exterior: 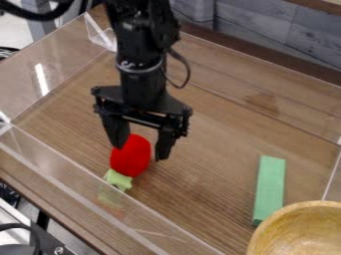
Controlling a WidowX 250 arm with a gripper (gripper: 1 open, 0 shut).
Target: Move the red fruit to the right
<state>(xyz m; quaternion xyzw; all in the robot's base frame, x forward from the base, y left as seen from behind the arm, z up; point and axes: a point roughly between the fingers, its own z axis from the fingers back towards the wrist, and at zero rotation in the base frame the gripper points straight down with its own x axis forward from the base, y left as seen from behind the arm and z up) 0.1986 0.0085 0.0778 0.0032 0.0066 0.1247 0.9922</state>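
A black robot arm reaches down from the top of the picture over a light wooden tabletop. Its gripper is spread wide, one finger on either side of the red fruit, with nothing clenched. Whether either finger touches the fruit cannot be told from this view. The fruit is a bright red, rounded oval toy lying left of the picture's middle, in the lower half. Its pale green leafy cap points toward the bottom of the picture, slightly to the left.

Well apart from the fruit, toward the right edge, a flat light green rectangular block lies lengthwise, running up and down the picture. Just below it, in the bottom right corner, is a round yellow bowl, partly cut off by the picture's edge. At the upper left, partly behind the arm, stands a clear, see-through object, its exact kind hard to make out. Black cables curl at the lower left corner, beside the wooden tabletop.
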